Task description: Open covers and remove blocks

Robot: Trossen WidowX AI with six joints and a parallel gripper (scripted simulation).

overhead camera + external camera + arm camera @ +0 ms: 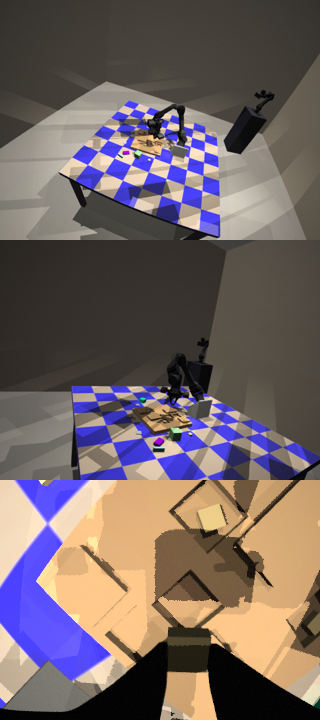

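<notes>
The wooden puzzle board point(138, 146) point(171, 427) point(125, 510) lies on the table. My gripper point(172, 404) point(187, 651) is above it, shut on a small block, dark olive in shadow. Nearer the camera side, an open square well point(190, 602) shows no block. A pale yellow block point(212, 517) point(164, 421) sits in another well. An olive block point(314, 625) shows in a shaded recess at the wrist view's right edge. Flat tan covers point(154, 416) point(169, 410) point(183, 419) lie on the board; how far each is open is unclear. A small yellow block point(149, 159) point(190, 434) rests on the table off the board.
A green cube point(138, 154) point(175, 434), purple block point(125, 152) point(158, 441) and teal bar point(120, 155) point(158, 449) lie before the board. A green-teal block point(142, 400) lies behind. Small grey pieces point(138, 432) point(129, 416) lie beside it. A grey panel point(179, 151) point(200, 409) stands by the arm base.
</notes>
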